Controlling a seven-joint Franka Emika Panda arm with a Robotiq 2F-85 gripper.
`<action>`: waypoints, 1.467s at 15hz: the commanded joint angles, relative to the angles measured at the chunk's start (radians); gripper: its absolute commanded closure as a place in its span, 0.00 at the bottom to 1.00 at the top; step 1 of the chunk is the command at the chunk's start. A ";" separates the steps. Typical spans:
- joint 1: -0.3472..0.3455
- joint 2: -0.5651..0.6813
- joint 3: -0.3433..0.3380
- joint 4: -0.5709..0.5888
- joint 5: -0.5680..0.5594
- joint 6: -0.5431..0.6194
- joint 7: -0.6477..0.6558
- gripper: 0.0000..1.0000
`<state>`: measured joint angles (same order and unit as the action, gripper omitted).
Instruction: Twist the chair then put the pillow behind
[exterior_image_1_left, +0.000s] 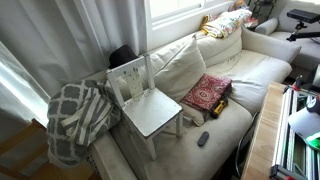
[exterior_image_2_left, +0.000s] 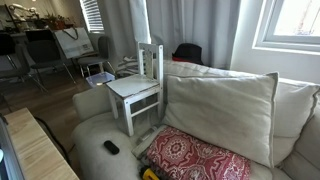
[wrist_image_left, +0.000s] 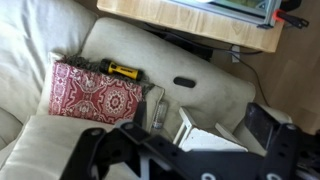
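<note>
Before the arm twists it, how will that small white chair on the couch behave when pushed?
The chair looks like rigid wood, so it should turn as one piece. Its thin legs stand on the soft couch, so it will probably wobble or tip if pushed high. It seems light for its size.

A small white wooden chair (exterior_image_1_left: 150, 112) (exterior_image_2_left: 135, 88) with a slatted back and thin legs stands upright on the cream sofa (exterior_image_1_left: 252, 76). Just beside it, a large, puffy cream square pillow (exterior_image_1_left: 180, 66) (exterior_image_2_left: 220, 108) leans upright against the sofa's backrest.
</note>
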<state>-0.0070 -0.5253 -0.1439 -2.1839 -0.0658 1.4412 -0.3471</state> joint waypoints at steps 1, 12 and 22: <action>0.014 0.143 0.040 -0.005 0.175 0.187 0.191 0.00; 0.057 0.590 0.190 0.110 0.474 0.838 0.701 0.00; 0.088 0.672 0.209 0.127 0.486 1.020 0.878 0.00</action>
<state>0.0794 0.1471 0.0672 -2.0584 0.4215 2.4649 0.5295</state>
